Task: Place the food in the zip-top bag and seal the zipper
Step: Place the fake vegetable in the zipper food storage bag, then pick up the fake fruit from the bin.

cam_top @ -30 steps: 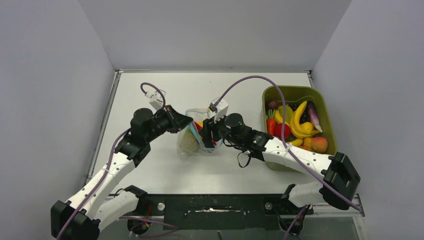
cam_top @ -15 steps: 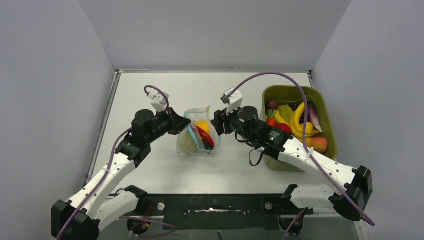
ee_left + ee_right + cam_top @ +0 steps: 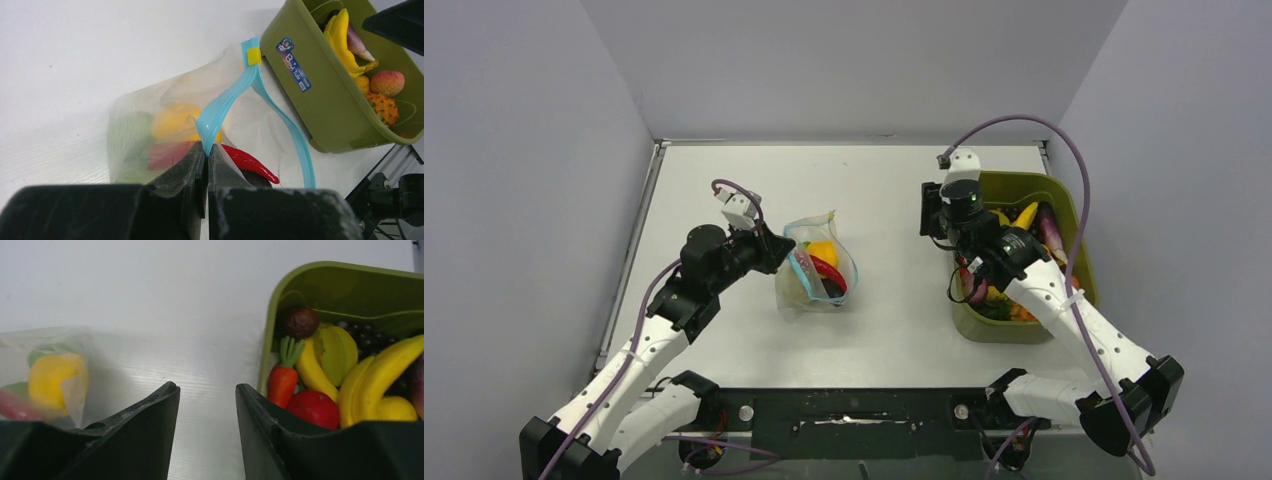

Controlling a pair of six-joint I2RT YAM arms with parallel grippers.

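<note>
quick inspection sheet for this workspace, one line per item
surface: white table, no spills seen
job's things: clear bag lies with its mouth open, a yellow piece and a red pepper inside; zipper unsealed; green bin holds bananas, a carrot and more toy food
clutter: nothing seen
grippers: left pincer shut on the zipper; right pincer open, empty, over the table beside the bin
cables: purple cable arcs over the right arm; another loops at the left wrist
surroundings: grey walls on three sides
</note>
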